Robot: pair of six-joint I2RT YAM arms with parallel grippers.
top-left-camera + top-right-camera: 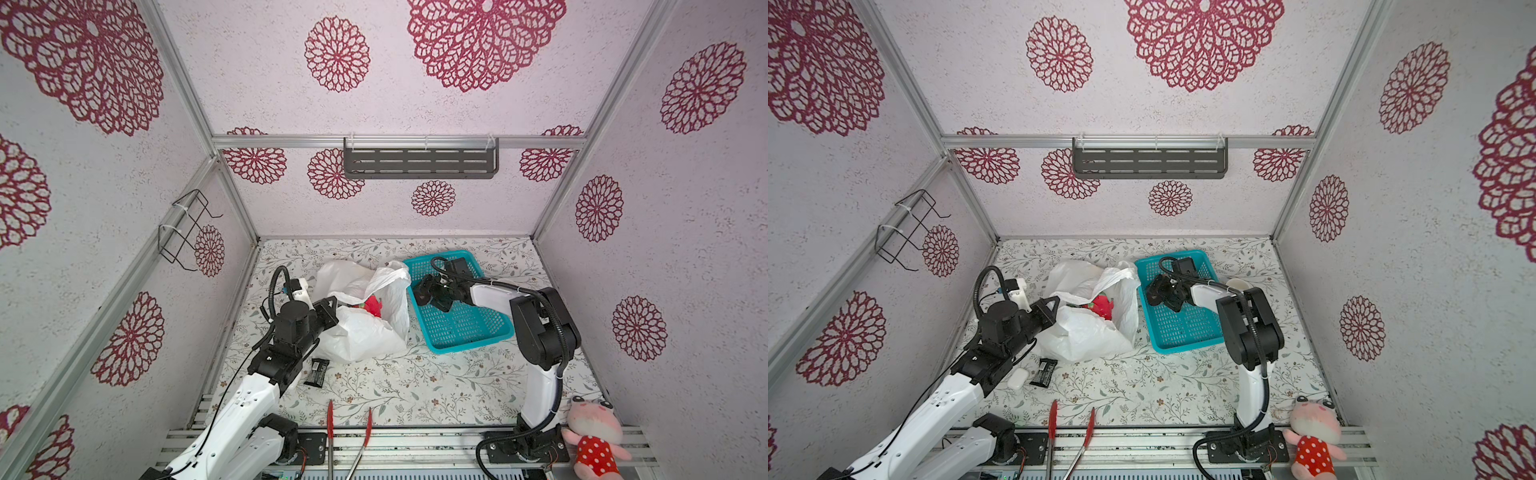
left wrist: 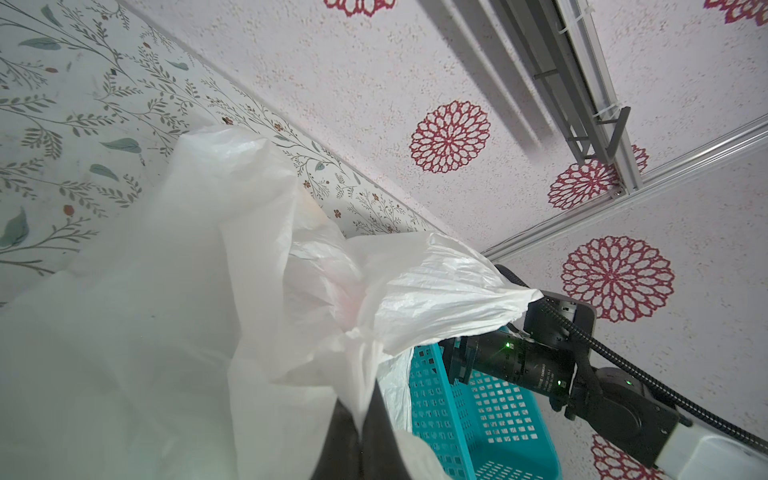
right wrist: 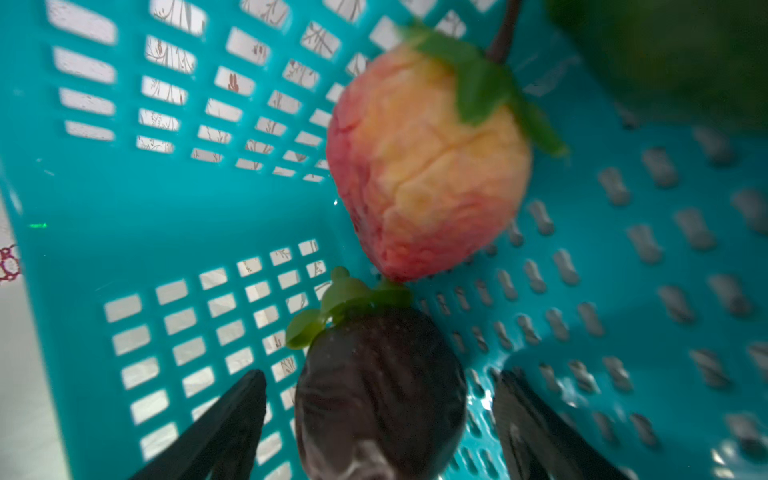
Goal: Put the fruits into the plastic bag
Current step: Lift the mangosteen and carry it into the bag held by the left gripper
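Straddling a dark brown fruit (image 3: 380,395) inside the teal basket (image 3: 124,199), the right end effector (image 3: 380,376) has its jaws apart, one black finger on each side of the fruit with a narrow gap on both sides. The fruit's green leaf cap points away from the end effector, toward a cream-and-pink bumpy fruit (image 3: 428,166) just beyond it. That one's long axis runs on away from the end effector, with the narrow tip nearest, at or almost at the leaf cap, and the green leaves and brown stem at the far end. Farther off to one side sits a blurred green fruit (image 3: 665,54). Basket walls rise ahead of and beside the fingers.

The left end effector (image 2: 357,444) is closed tight on a fold of the plastic bag (image 1: 365,336). The bag's mouth gapes upward between the two end effectors, and the basket stands right against the bag's side. A red spiky fruit (image 1: 374,305) lies inside the mouth, just beyond the left end effector. Behind that end effector, on the desk (image 1: 415,382), lie a small black box (image 1: 316,372) and red-handled tongs (image 1: 330,419). A pink plush toy (image 1: 590,436) sits by the right arm's base.
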